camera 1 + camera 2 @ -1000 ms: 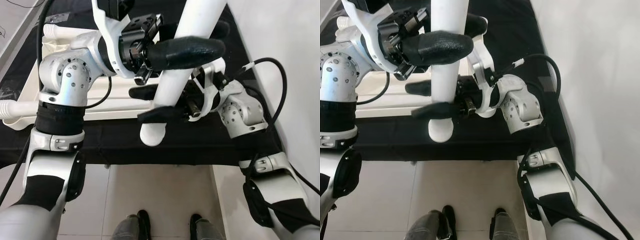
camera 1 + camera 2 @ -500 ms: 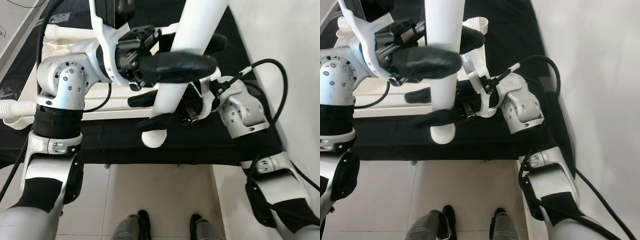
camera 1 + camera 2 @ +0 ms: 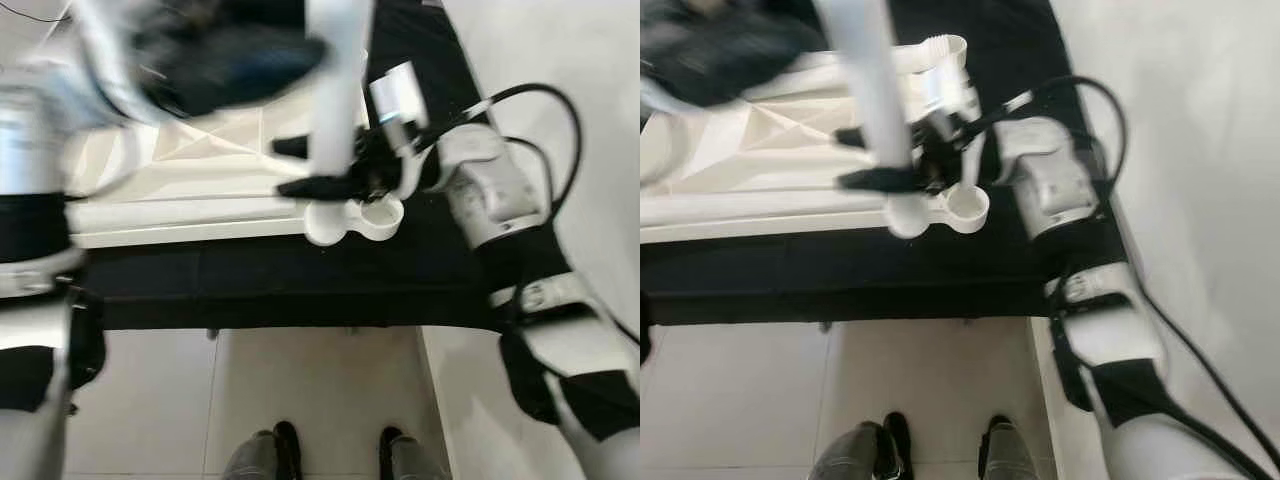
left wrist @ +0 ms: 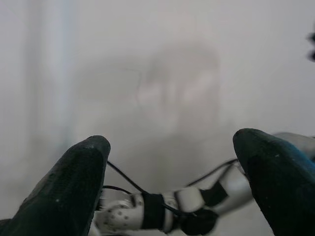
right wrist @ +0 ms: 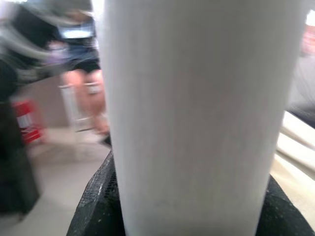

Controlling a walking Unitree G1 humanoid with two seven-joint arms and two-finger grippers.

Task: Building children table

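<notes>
The two head views look steeply down from above onto the near edge of a black-covered worktop (image 3: 300, 285), with the pale tiled floor (image 3: 920, 390) below it. They share the upright white cylindrical plastic leg (image 3: 335, 90) above the flat white plastic tabletop panel (image 3: 760, 150). The left wrist view looks out between its black fingers (image 4: 74, 182), set wide apart, at a blurred pale surface. The right wrist view sits very near the leg, almost against it.
</notes>
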